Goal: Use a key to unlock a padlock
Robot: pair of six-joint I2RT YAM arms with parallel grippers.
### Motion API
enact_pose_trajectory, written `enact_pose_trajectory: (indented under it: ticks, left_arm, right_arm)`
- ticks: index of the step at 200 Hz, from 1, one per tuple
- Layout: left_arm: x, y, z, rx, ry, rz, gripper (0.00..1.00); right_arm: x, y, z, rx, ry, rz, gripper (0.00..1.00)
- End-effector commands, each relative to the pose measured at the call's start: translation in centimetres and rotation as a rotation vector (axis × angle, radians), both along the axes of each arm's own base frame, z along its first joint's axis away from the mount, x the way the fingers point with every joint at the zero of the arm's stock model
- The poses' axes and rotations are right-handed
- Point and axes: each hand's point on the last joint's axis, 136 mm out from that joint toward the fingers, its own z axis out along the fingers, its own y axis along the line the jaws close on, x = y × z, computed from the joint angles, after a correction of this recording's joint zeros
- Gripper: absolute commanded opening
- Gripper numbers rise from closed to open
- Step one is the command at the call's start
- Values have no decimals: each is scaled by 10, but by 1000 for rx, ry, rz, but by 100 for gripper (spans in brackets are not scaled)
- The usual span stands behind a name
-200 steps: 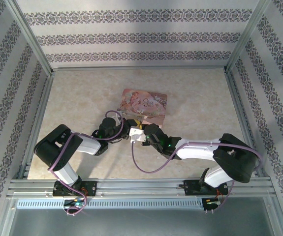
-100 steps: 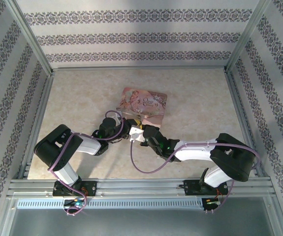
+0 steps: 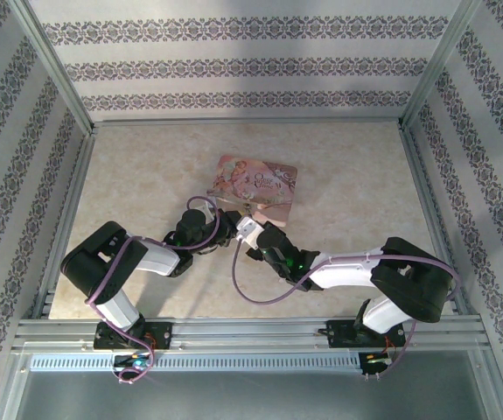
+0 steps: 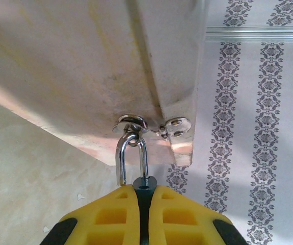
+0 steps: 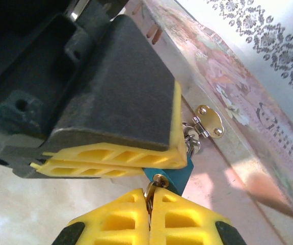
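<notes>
The padlock [image 4: 145, 185] has a small blue body and a silvery shackle [image 4: 131, 153] hooked through the ring on the pink tin's hasp [image 4: 177, 125]. My left gripper [image 4: 143, 196] is shut on the blue body. One shackle leg ends free beside the body. In the right wrist view the padlock [image 5: 174, 176] sits under the left gripper's fingers [image 5: 110, 158]. The brass key [image 5: 156, 186] is in its underside, with my right gripper [image 5: 150, 201] shut on it. From above, the left gripper [image 3: 227, 224] and right gripper [image 3: 241, 220] meet at the tin's near edge.
The flat pink illustrated tin [image 3: 260, 184] lies mid-table, its hasp plate [image 5: 210, 121] on the near side. Patterned walls and metal rails [image 3: 76, 201] enclose the table. A purple cable [image 3: 251, 293] loops from the right arm over the near table.
The right wrist has turned in place. The left arm has held still.
</notes>
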Motion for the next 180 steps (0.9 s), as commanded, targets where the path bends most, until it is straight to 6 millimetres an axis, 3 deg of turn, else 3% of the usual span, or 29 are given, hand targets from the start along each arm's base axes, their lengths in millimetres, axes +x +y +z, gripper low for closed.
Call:
enact_pose_trajectory:
  ticks: [1, 88, 180]
  left_arm:
    - [-6, -15, 18, -53, -63, -42, 8]
    - [-7, -16, 9, -38, -50, -40, 8]
    - [-7, -14, -24, -4, -3, -27, 7]
  right_arm:
    - [1, 14, 34, 269, 17, -29, 0]
    - [-2, 15, 39, 638, 193, -128, 0]
    - [-7, 19, -3, 515, 190, -90, 0]
